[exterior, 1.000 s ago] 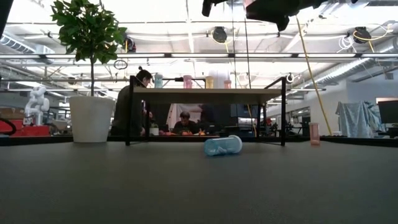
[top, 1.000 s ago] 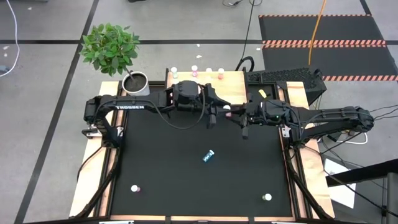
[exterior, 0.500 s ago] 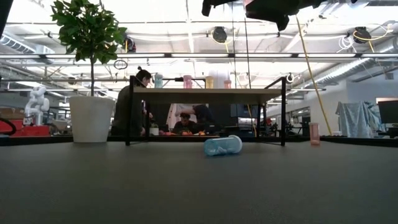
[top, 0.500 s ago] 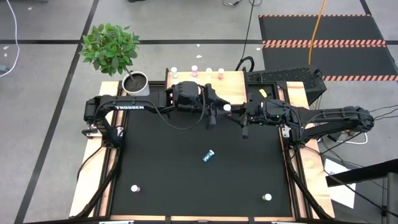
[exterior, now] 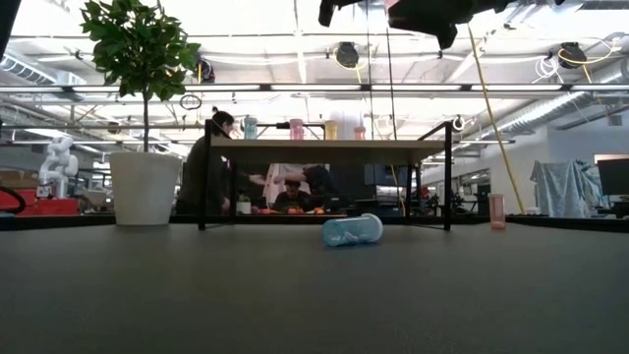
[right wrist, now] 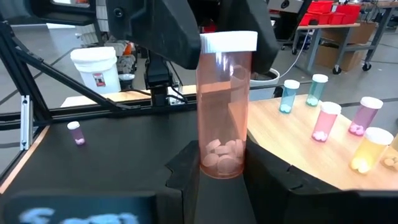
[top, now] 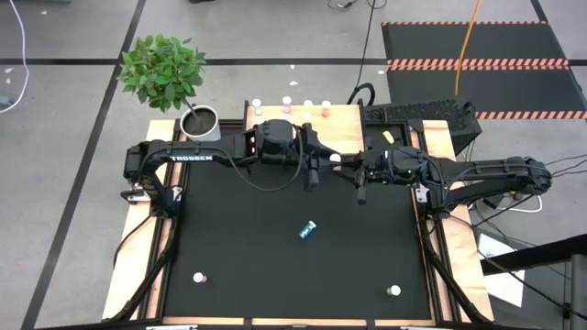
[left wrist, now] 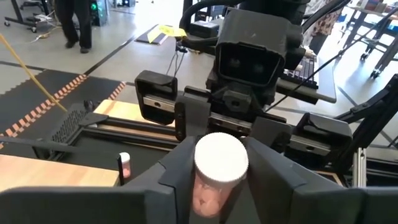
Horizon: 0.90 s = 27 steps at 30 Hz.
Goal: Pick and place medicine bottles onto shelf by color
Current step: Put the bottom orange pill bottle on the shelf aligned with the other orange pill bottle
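Observation:
A pink medicine bottle with a white cap [top: 336, 159] stands upright in the air between both grippers, near the table's far edge, in front of the wooden shelf [top: 347, 119]. My left gripper [top: 319, 165] is shut on it from the left and my right gripper [top: 352, 170] from the right. Several bottles stand on the shelf top [right wrist: 292, 143]: teal [right wrist: 288, 96], pink [right wrist: 325, 121] and yellow [right wrist: 372, 149]. A teal bottle [top: 308, 229] lies on its side mid-table. My left gripper pinches the pink bottle's upper part just under the cap [left wrist: 209, 190] between its two fingers [left wrist: 180, 168], coming level from the table's left. The bottle is upright and lifted clear. My right gripper pinches the bottle's lower end by the pills [right wrist: 221, 163] between its two fingers [right wrist: 267, 171], coming level from the table's right. The cap [right wrist: 228, 40] stands above them.
A potted plant [top: 200, 119] stands at the table's far left corner. Small pink bottles stand near the front left [top: 198, 277] and front right [top: 393, 291] of the black mat. A black mesh tray lies right of the shelf. People sit beyond the table [exterior: 292, 195].

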Available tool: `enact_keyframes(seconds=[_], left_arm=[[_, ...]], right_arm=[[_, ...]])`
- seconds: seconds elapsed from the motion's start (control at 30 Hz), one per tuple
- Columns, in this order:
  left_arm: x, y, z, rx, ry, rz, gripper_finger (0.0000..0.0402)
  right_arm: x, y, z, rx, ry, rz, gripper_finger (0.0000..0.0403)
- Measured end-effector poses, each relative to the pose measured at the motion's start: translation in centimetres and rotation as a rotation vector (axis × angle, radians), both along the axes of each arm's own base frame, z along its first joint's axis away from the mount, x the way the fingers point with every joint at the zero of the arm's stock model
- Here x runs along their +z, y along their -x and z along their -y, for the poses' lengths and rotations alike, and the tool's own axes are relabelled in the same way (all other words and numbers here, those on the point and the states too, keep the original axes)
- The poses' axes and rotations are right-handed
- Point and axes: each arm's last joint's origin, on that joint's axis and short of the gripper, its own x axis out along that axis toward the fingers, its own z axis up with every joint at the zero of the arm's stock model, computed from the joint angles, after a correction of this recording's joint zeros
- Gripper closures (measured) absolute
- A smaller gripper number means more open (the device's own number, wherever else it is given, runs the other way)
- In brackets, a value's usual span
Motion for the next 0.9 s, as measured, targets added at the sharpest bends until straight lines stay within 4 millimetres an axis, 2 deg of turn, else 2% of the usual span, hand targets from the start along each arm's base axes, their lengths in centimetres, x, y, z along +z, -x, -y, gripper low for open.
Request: enact_keyframes(seconds=[0.1,0.23,0.4,0.53,0.73,0.9], left_arm=[[0.0,0.0,-0.2,0.004,-0.002,-0.002,0.0260],[0.0,0.1,-0.5,0.013,-0.003,-0.001,0.0264],[-0.1,0.2,-1.6,0.056,-0.006,-0.008,0.0283],[-0.1,0.4,-2.9,0.083,-0.042,-0.009,0.0277],[-0.4,0.9,-6.6,0.207,-0.124,-0.024,0.0274],[-2.2,0.3,-10.3,0.287,-0.142,-0.035,0.0279]], right_arm=[[-0.1,0.0,0.0,-0.002,-0.010,-0.007,0.0291],[-0.5,0.4,0.1,-0.041,-0.030,-0.054,0.0260],[-0.7,1.8,0.3,-0.156,-0.069,-0.116,0.0210],[-1.0,2.9,0.4,-0.221,-0.100,-0.164,0.0179],[-1.2,3.8,0.4,-0.247,-0.167,-0.189,0.0164],[-1.0,4.2,0.4,-0.250,-0.179,-0.179,0.0164]])
